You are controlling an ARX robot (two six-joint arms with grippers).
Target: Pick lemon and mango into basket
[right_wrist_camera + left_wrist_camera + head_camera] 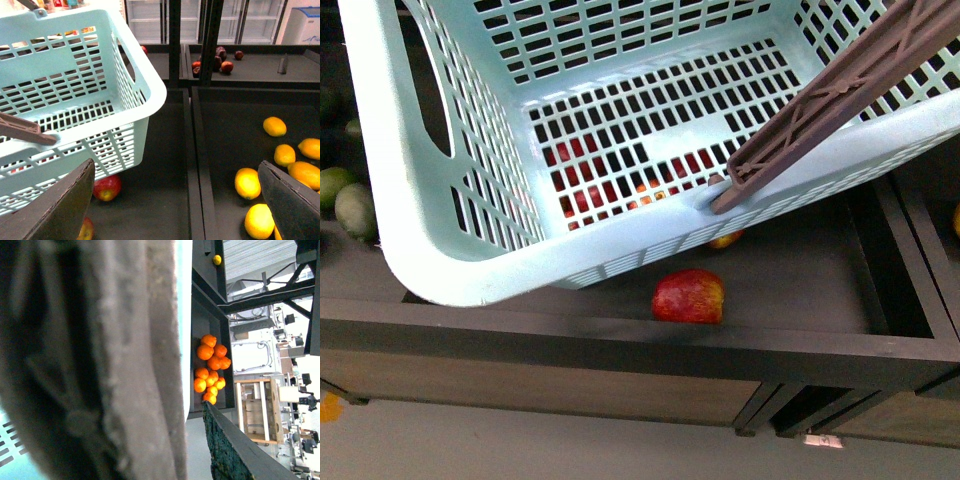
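At the far left of the front view, two dull green rounded fruits are seen on the dark wooden display shelf. Next to them, the light aqua plastic basket with slotted lattice walls is held tilted over the shelf. Its brown arched plastic handle is laid across the right part of the rim. A round red apple lies on the shelf just below the basket's near edge, and more red fruit is glimpsed through the slotted floor.

The left wrist view is mostly filled by a blurred grey-brown mass close to the lens. Whether the left gripper is apart or together cannot be told. Beyond the mass, a heap of round bright orange fruits is seen in a dark bin.

In the right wrist view, the right gripper is shown with its dark fingers spread wide, clamped on nothing. In the compartment to the right of the basket, beyond a dark divider, several yellow and orange-yellow fruits are scattered, well apart from the basket. Among them an oblong orange-yellow mango is partly covered by one finger. The smaller bright yellow fruits are lemons.
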